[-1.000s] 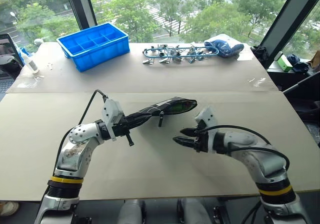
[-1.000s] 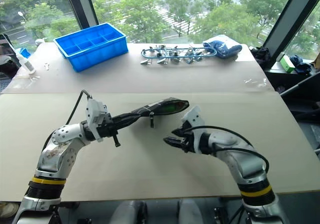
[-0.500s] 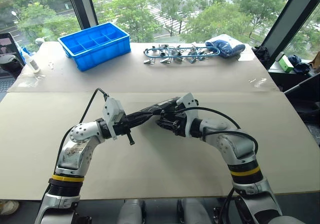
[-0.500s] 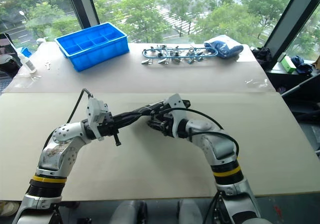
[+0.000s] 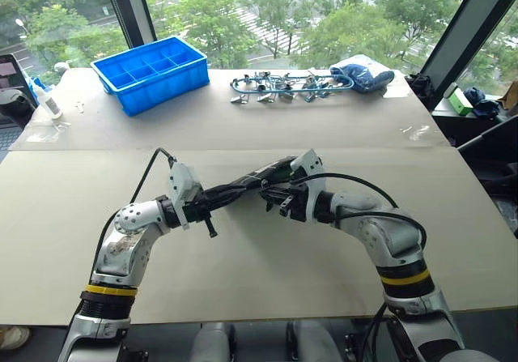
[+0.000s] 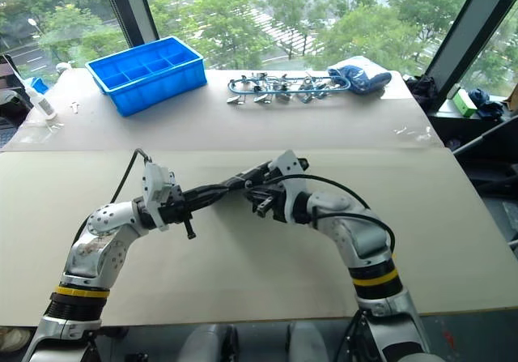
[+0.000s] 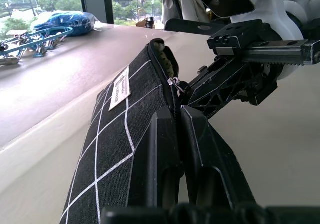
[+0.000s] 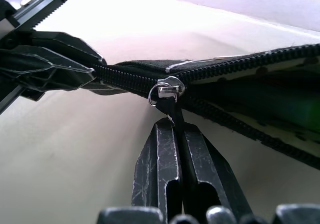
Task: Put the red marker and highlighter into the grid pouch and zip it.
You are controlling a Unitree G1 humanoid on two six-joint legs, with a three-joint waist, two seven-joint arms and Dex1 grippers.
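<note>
Up front from my head, I've got the grid pouch lifted clear of the table, between my two hands. Left wrist: my left gripper is pinched tight on the pouch's zipped end. Right wrist: my right gripper is clamped on the black zip pull strap; beyond the slider the zip gapes, something green inside.

The right gripper has moved up to the grid pouch and closed on its zip pull strap.
</note>
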